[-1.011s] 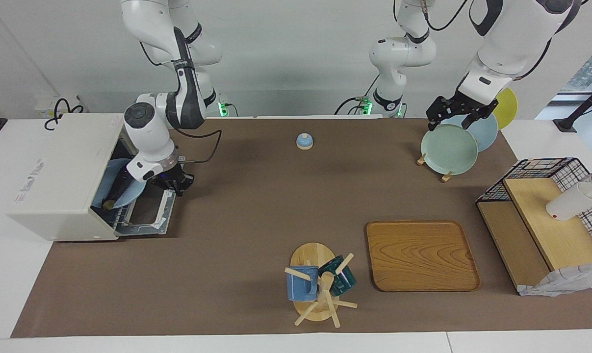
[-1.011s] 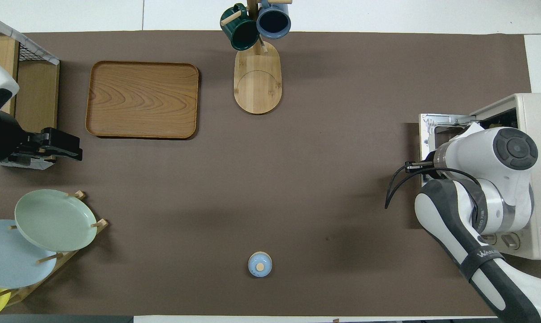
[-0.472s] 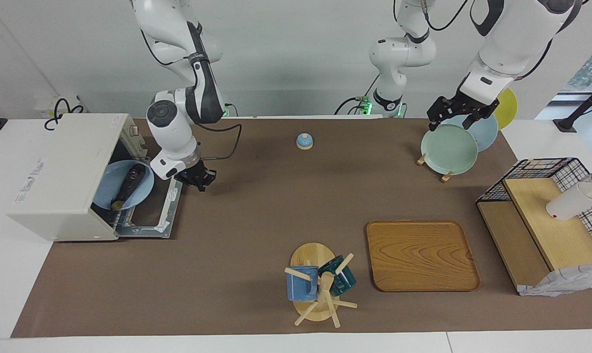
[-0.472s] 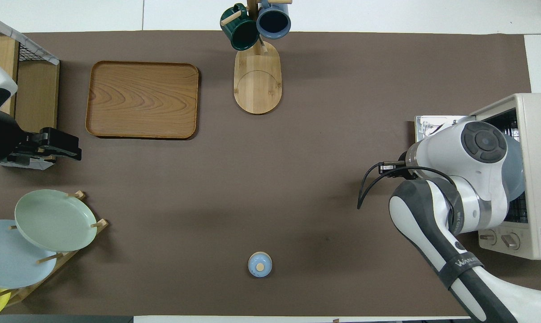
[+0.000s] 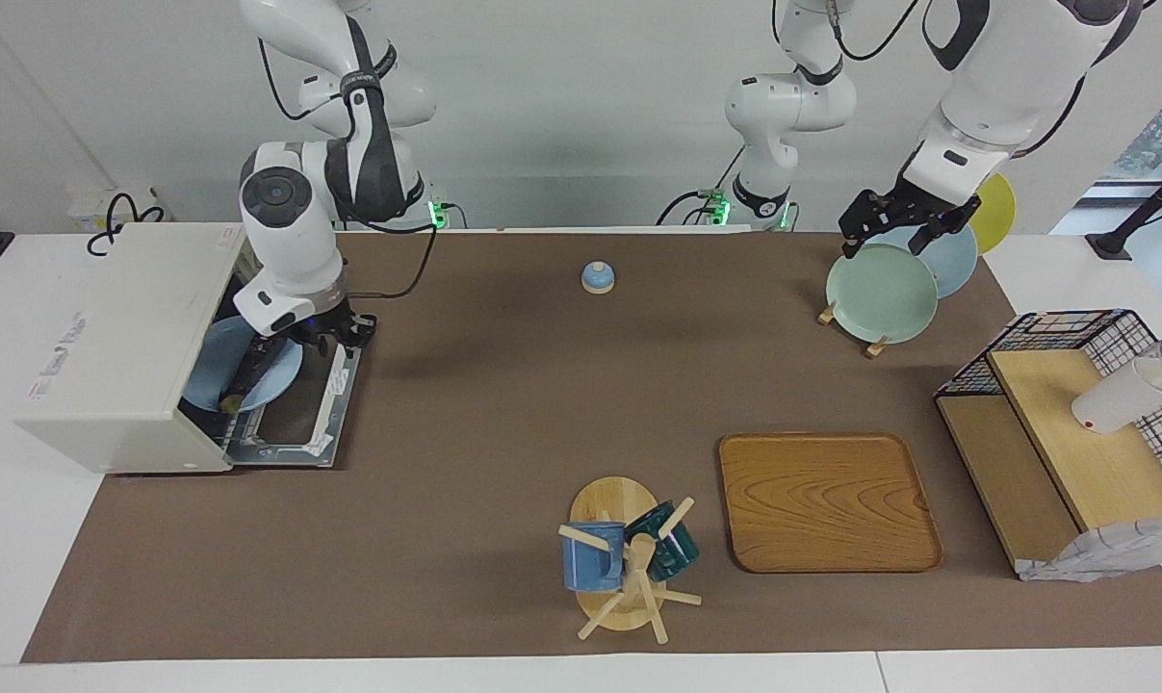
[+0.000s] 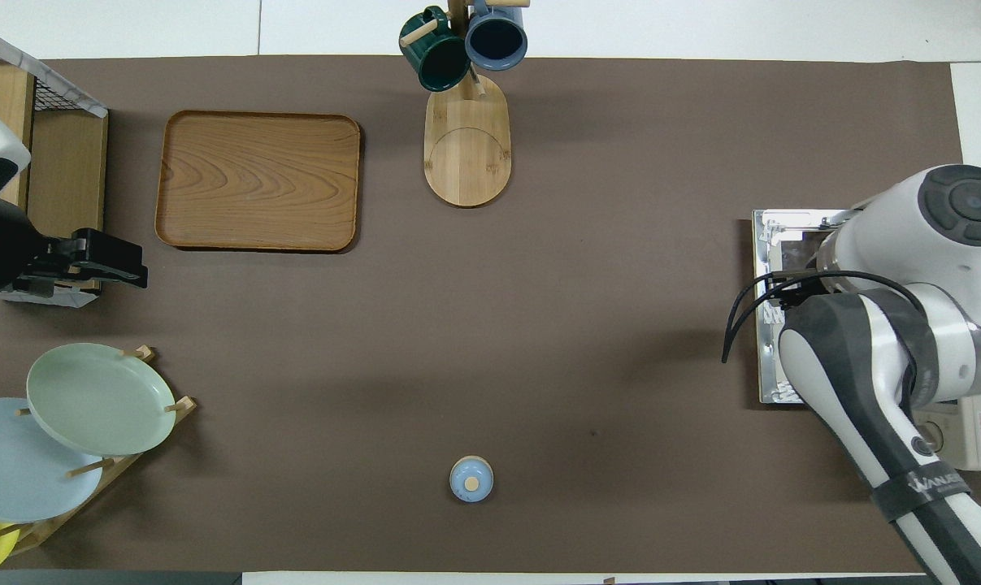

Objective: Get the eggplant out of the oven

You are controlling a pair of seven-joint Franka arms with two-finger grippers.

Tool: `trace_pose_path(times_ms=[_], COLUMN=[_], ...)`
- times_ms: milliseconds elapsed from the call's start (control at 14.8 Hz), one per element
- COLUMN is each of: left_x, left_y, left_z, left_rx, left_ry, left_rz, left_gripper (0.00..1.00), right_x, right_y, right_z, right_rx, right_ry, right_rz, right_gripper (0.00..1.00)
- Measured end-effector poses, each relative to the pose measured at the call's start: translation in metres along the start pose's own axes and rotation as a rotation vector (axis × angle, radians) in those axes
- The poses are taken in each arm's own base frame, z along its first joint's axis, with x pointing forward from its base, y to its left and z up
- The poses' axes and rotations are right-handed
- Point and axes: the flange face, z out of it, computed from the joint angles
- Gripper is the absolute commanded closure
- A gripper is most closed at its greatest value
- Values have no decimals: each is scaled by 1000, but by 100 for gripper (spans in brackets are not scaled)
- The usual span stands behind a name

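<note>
Eggplant (image 5: 253,371): on blue plate (image 5: 217,377) inside open oven (image 5: 118,346) | your right end effector (image 5: 313,332): over oven door, fingers unreadable | your left end effector (image 5: 896,223): waiting near green plate (image 5: 881,293), fingers apart

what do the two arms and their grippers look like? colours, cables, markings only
Both arms have glossy white rounded shells with dark grey-black joint sections and round grey end caps. The right arm carries a loose black cable along its forearm, and white lettering shows on its dark link in the overhead view. The right gripper and left gripper are black, angular two-finger units. Green lights glow at both bases.
</note>
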Motion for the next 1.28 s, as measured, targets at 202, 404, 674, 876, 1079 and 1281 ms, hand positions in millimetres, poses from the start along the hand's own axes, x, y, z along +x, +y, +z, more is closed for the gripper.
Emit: trace_pose_path(times_ms=[202,404,674,876,1079,1281], left_x=[0,0,0,0,0,0], left_y=[0,0,0,0,0,0], left_z=[0,0,0,0,0,0], left_rx=[0,0,0,0,0,0], left_ry=[1,1,1,1,2,2], left_rz=[0,0,-10,-14,-14,-14], left_gripper=[0,0,0,0,0,0], right_x=[-1,-3,-7,-9,-10,-11], right_y=[24,33,39,47,47,45], right_z=[7,20,41,52,55,51], right_rx=[2,8,17,22,24,20], right_ry=[-15,-3,29,54,67,75], right_rz=[-3,-35,-44,-47,-50,-79], right_gripper=[62,62,63,74,100,100])
